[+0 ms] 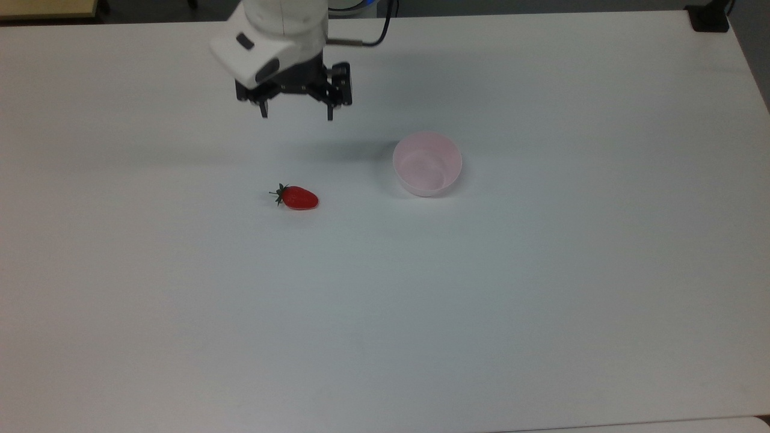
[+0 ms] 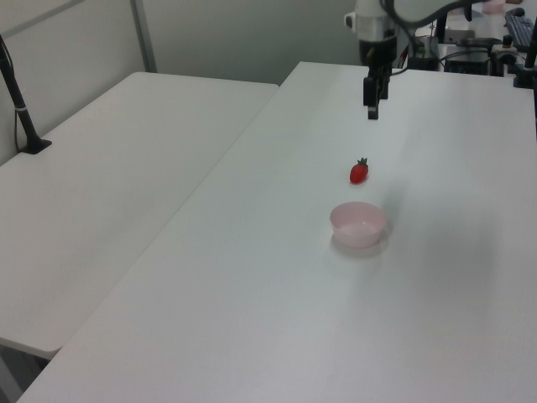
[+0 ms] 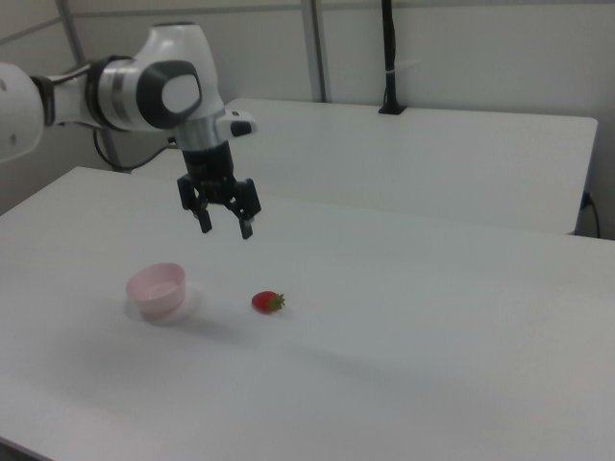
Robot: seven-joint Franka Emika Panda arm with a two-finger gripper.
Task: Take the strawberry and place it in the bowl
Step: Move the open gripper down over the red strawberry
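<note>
The white table (image 1: pixel 541 313) carries the work area, and in the left view a second white table (image 2: pixel 109 185) abuts it on the left view's left, with a black post (image 2: pixel 18 101) standing at its left edge. The Franka arm (image 3: pixel 125 91) reaches in from the right view's left, its white wrist housing (image 1: pixel 271 36) near the top edge of the top view. The gripper (image 1: pixel 296 112) hangs in the air above the table, pointing downward, with nothing held; the jaws stand wide apart, the two black fingertips (image 3: pixel 205 227) clearly separated in the right view and the top view. In the left view the gripper (image 2: pixel 371 109) appears edge-on, so the gap is not readable there. The bowl (image 1: pixel 427 163), pale pink and round, sits upright on the table and holds nothing; it lies toward the top view's right of the gripper and is well apart from it. The strawberry (image 1: pixel 298 197) lies on its side on the bare table, green cap toward the top view's left, tip toward the top view's right. It is near the bowl but not touching it, and lies below the gripper in the top view, well clear of the fingertips. In the right view the strawberry (image 3: pixel 266 302) lies to the right view's right of the bowl (image 3: pixel 157 290). In the left view the strawberry (image 2: pixel 359 171) lies beyond the bowl (image 2: pixel 358 223).
</note>
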